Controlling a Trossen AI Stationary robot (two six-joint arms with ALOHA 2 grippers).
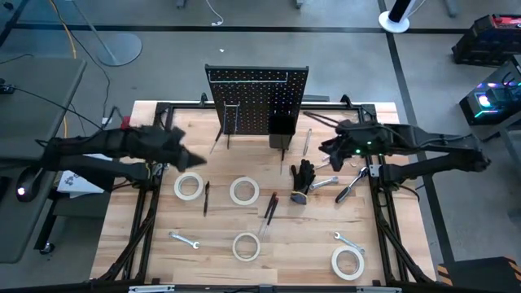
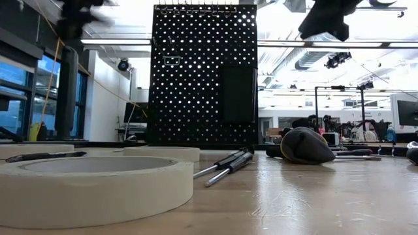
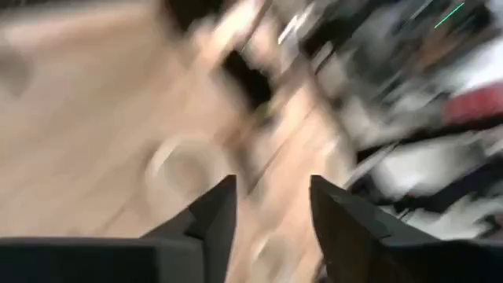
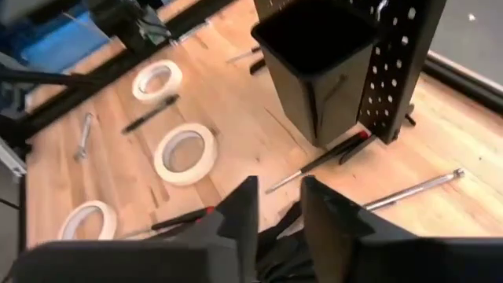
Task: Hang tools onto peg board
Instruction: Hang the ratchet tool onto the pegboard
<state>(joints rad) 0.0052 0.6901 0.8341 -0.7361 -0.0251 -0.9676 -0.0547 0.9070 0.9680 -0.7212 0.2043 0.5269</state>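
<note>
The black peg board (image 1: pixel 256 99) stands upright at the table's far middle, with a black bin (image 4: pixel 322 63) on its face. Tape rolls (image 1: pixel 189 186) (image 1: pixel 244 191) (image 1: pixel 247 246), wrenches (image 1: pixel 185 239), screwdrivers (image 1: pixel 269 207) and a rod (image 4: pixel 413 191) lie flat on the wood. The black glove bundle (image 1: pixel 304 173) lies right of centre. My left gripper (image 3: pixel 271 196) hovers open above the table's left side, near one tape roll, nothing between its fingers. My right gripper (image 4: pixel 279 204) hovers open above the glove bundle (image 4: pixel 275 255), slanting down toward the bin.
A fourth tape roll (image 1: pixel 348 262) and a wrench (image 1: pixel 348 241) lie near the front right corner. A red-tipped screwdriver (image 4: pixel 318 161) lies at the bin's foot. Bare wood shows along the table's front edge (image 1: pixel 293 277). The black table frame runs along both sides.
</note>
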